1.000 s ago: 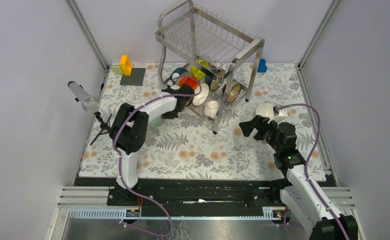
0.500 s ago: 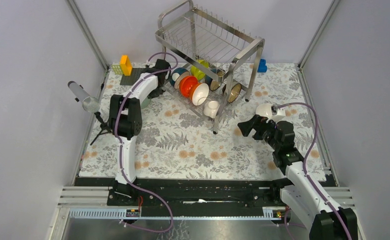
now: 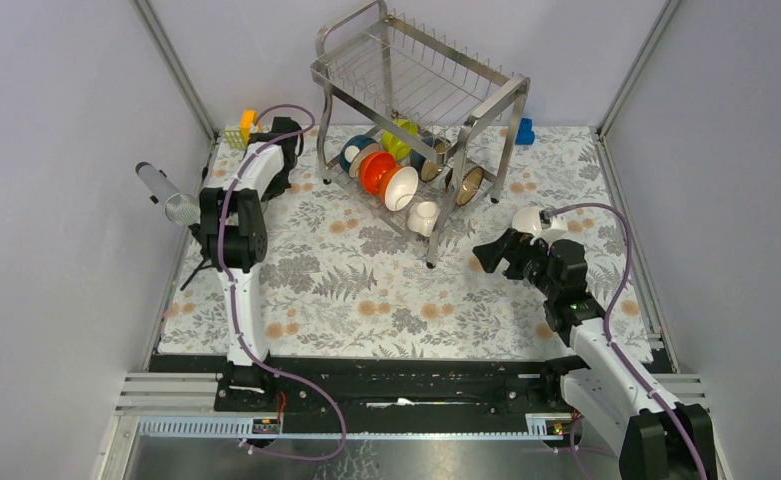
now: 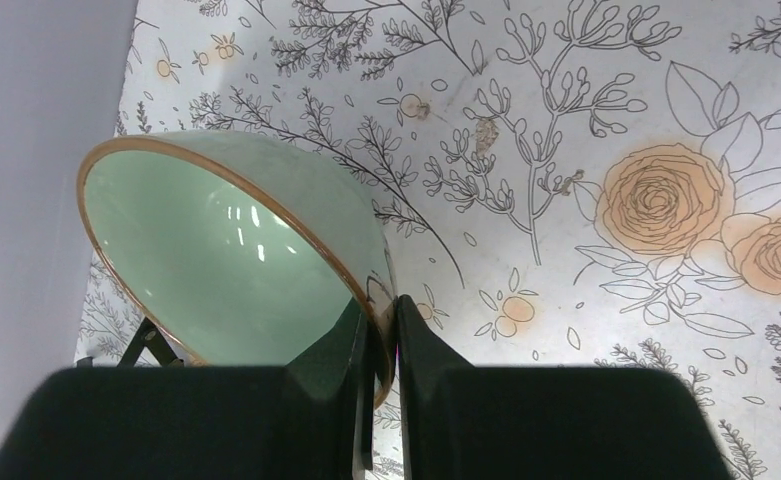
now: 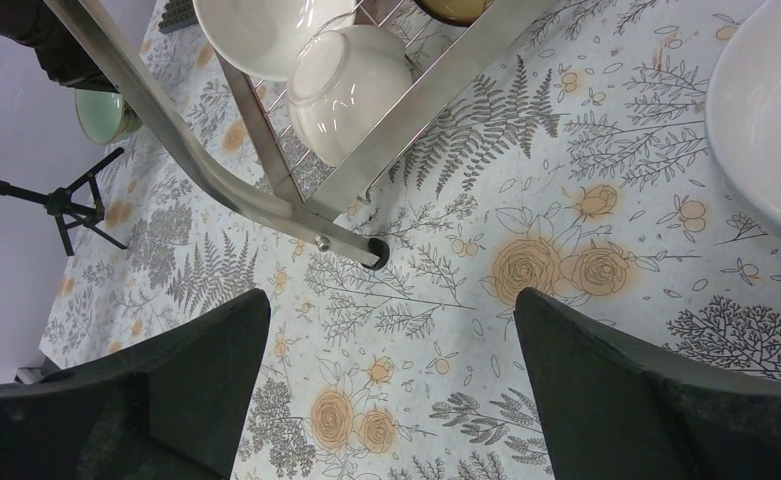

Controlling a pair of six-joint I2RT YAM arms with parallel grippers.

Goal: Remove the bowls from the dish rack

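Note:
The steel dish rack [image 3: 416, 90] stands at the back centre. Its lower tier holds several bowls: blue [image 3: 356, 150], orange-red [image 3: 376, 170], white [image 3: 401, 187], yellow-green [image 3: 398, 140] and brown-gold [image 3: 466, 183]. My left gripper [image 3: 284, 150] is at the far left, left of the rack. It is shut [image 4: 386, 310] on the rim of a pale green bowl [image 4: 226, 250] with a brown rim, tilted above the mat. My right gripper [image 3: 496, 255] is open and empty [image 5: 386, 330], in front of the rack's near leg [image 5: 266, 170]. A white bowl [image 3: 531, 220] sits on the mat beside it.
A microphone on a small tripod [image 3: 171, 200] stands at the left edge of the mat. A yellow block [image 3: 249, 122] is at the back left corner and a blue block [image 3: 524, 130] is behind the rack's right end. Walls close in on both sides.
My left arm has swung from the front of the rack out to the far left corner with the green bowl in its grip. The right arm has barely moved.

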